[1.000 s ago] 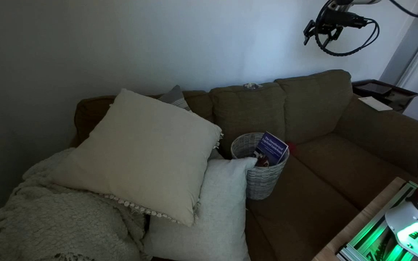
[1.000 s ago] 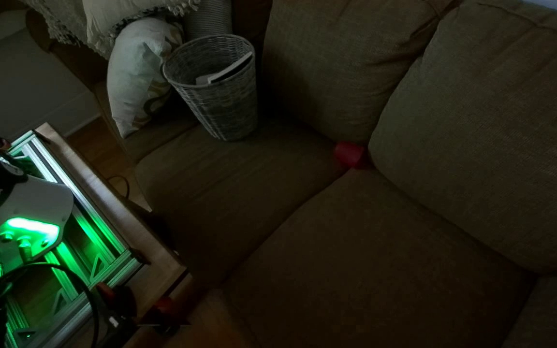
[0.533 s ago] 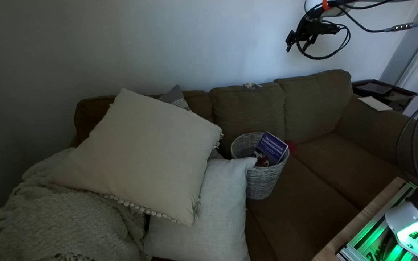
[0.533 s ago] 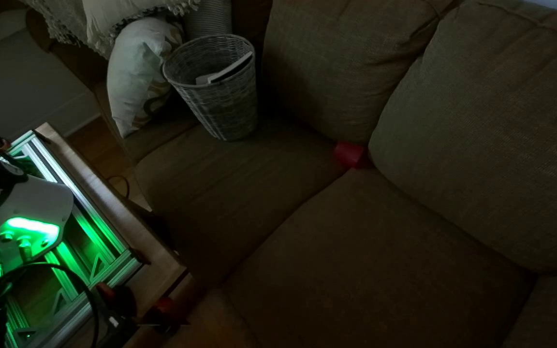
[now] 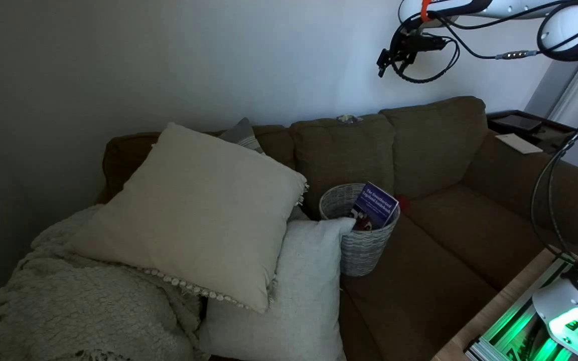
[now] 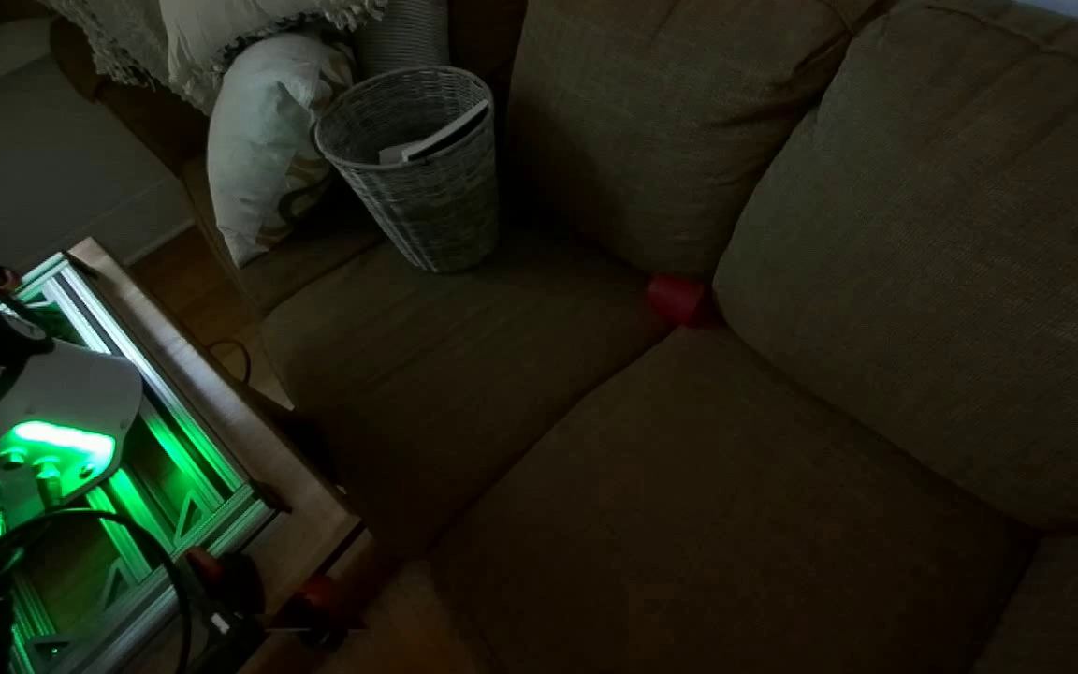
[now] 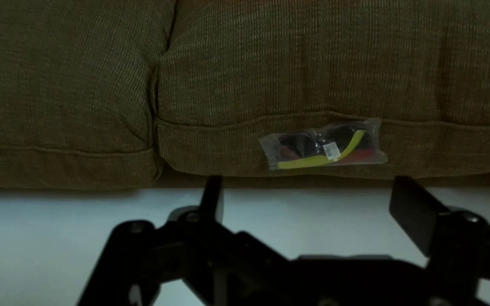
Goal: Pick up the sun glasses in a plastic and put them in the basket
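The sunglasses in a clear plastic bag (image 7: 322,148), with a yellow temple, some red and a white label, lie on the top edge of a sofa back cushion in the wrist view. They also show as a small shiny patch in an exterior view (image 5: 349,119). My gripper (image 7: 309,185) is open and empty, with the bag in front of and between its fingers, not touching. In an exterior view my gripper (image 5: 392,62) hangs above and to the right of the bag. The whitish-grey woven basket (image 5: 366,250) stands on the seat; it also shows in an exterior view (image 6: 441,211).
A purple book (image 5: 375,205) leans inside the basket. A big cream pillow (image 5: 193,210) and a paler pillow (image 5: 289,291) lie beside it. A red object (image 6: 677,300) sits in the sofa crease. The white wall (image 5: 269,60) rises behind the sofa.
My arm and gripper have moved left and slightly down in an exterior view, closer to the bagged sunglasses. The basket, pillows and bag have not moved.
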